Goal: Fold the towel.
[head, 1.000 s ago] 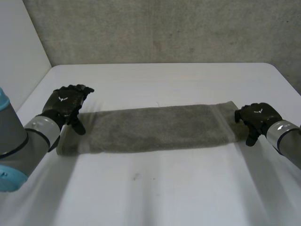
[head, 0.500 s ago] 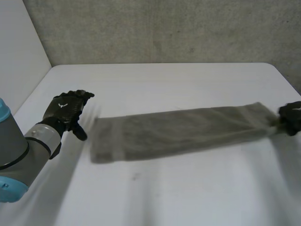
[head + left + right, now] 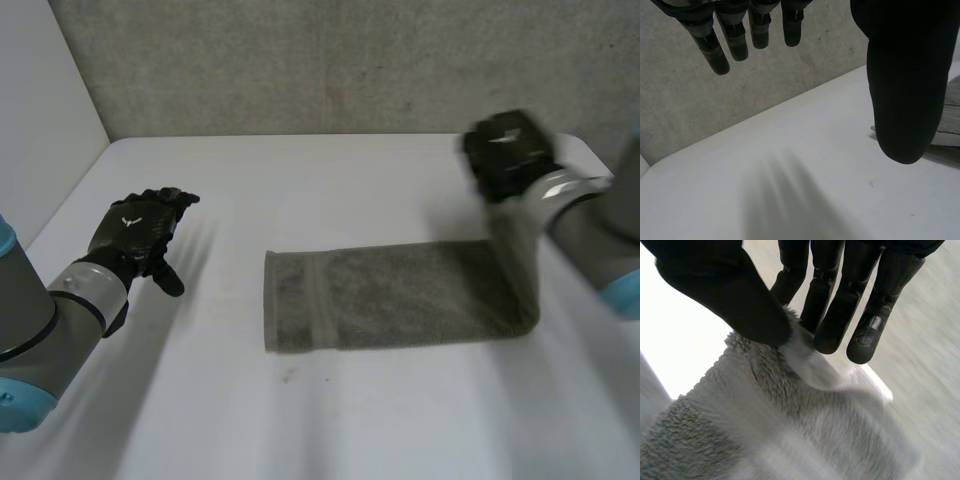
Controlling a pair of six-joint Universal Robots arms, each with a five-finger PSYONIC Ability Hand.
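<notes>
A grey towel (image 3: 390, 295) lies as a long strip across the middle of the white table (image 3: 330, 180). Its right end rises off the table to my right hand (image 3: 508, 152), which is raised above the far right of the table. In the right wrist view the thumb and fingers (image 3: 832, 315) pinch the end of the towel (image 3: 765, 415), which hangs below them. My left hand (image 3: 138, 230) hovers over the table's left side, well clear of the towel's left end. In the left wrist view its fingers (image 3: 735, 35) are straight and hold nothing; a bit of towel (image 3: 947, 125) lies beyond its thumb.
A grey concrete wall (image 3: 350, 60) stands behind the table. A white panel (image 3: 40, 110) borders the table's left side. The table's right edge (image 3: 600, 165) is near my right arm.
My right hand closed on the towel's right end, dragged the towel to the right, then lifted that end up and back. The towel's left end slid away from my left hand, which has barely moved.
</notes>
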